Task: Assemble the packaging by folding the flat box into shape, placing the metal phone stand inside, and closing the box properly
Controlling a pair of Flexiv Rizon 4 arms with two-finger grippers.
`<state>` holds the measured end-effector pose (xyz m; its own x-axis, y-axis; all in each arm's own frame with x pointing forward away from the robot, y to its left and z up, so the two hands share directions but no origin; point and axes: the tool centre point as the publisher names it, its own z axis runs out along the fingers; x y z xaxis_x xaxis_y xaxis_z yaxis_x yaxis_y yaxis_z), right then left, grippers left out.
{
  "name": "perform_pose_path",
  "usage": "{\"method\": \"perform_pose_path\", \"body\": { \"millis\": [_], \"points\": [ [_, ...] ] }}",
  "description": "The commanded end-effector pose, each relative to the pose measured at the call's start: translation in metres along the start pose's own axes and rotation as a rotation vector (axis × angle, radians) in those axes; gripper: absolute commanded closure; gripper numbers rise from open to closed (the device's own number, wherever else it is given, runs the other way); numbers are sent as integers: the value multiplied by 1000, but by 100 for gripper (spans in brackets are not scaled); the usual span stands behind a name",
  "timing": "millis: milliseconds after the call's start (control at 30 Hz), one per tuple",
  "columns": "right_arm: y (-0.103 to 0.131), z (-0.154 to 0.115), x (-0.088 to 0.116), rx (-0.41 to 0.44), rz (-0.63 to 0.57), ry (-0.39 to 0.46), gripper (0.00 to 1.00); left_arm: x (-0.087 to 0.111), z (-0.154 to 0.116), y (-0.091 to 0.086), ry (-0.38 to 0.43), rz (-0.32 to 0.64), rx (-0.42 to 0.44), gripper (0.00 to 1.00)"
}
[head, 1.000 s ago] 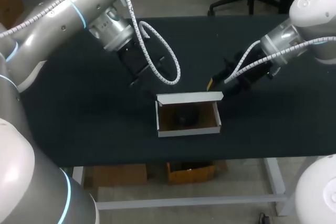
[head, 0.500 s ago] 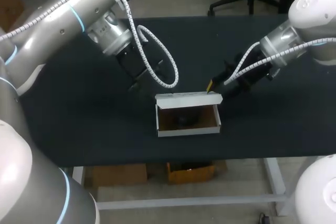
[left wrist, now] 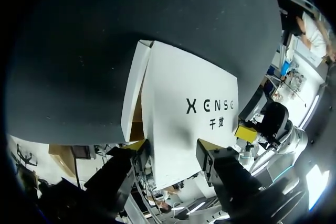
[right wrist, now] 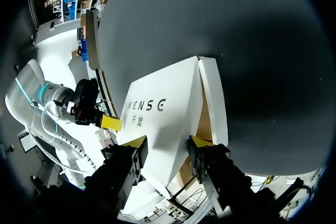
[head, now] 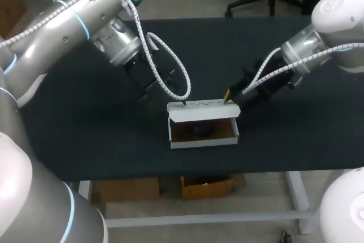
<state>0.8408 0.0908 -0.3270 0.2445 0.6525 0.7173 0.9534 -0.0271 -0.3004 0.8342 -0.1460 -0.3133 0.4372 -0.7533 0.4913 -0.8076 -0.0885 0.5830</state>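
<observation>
**Lid half raised, both end effectors behind it**

The dark counter carries one thing: the white box, already folded into shape and sitting near the front edge, about midway between my two arms. Its brown inside is open to the head view.

The lid stands up from the far wall and tilts forward over the opening, not yet shut. It is thin card, so I judge it light, easy to crease, and likely to buckle if pushed at a single spot. The whole box may slide on the counter under a sideways shove.

My left end effector and my right end effector sit behind the lid near its two far corners. Each has its fingers spread apart against the printed outer face and holds nothing.

The phone stand lies as a dark shape on the box floor. Its metal weight should help to steady the box. I would press evenly along the lid's free edge.
</observation>
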Motion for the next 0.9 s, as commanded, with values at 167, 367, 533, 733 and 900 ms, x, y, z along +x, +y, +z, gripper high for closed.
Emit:
{"method": "perform_pose_path", "body": {
  "millis": [167, 367, 533, 733, 900],
  "points": [
    [-2, 3, -3, -3, 2, 1, 52, -1, 2, -2, -17, 10, -1, 39],
    [-3, 4, -6, -2, -2, 0, 51, -4, 0, 0, -37, 20, 15, 37],
    [-5, 4, -7, -1, -4, -2, 51, -5, -3, 0, -55, 20, 35, 38],
    [-5, 5, -9, 3, -8, 0, 51, -5, -6, 0, -83, 28, 64, 38],
    [-6, 6, -11, 7, -12, -1, 50, -5, -8, 1, -96, 27, 79, 40]
  ]
}}
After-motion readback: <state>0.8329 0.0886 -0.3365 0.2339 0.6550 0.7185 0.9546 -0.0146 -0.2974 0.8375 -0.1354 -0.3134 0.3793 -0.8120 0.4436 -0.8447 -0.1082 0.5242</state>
